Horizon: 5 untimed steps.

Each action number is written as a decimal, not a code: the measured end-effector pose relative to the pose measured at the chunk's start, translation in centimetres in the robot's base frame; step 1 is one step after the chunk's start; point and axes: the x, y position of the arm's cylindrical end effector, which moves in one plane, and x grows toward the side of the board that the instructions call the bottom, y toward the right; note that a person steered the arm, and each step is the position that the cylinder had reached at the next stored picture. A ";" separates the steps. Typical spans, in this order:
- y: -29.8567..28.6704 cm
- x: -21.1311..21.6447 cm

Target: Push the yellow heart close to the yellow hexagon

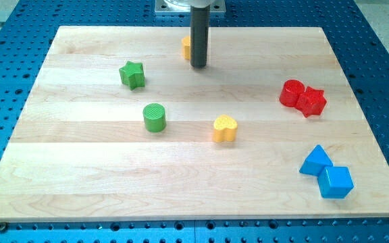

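Observation:
The yellow heart (225,128) lies near the board's middle, a little toward the view's bottom. The yellow hexagon (186,47) sits near the view's top, mostly hidden behind my rod; only its left edge shows. My tip (198,65) rests on the board just right of and in front of the hexagon, touching or nearly touching it. The heart is well below the tip and slightly to its right.
A green star (132,74) lies left of the tip; a green cylinder (154,117) is left of the heart. Two red blocks (302,97) sit at the right, a blue triangle (315,161) and blue cube (335,181) at the bottom right. The wooden board (80,175) lies on a blue perforated table.

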 end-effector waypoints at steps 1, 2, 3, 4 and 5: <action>-0.6 -1.0; -0.6 -2.9; -1.0 -3.8; -1.5 0.9; -0.1 7.6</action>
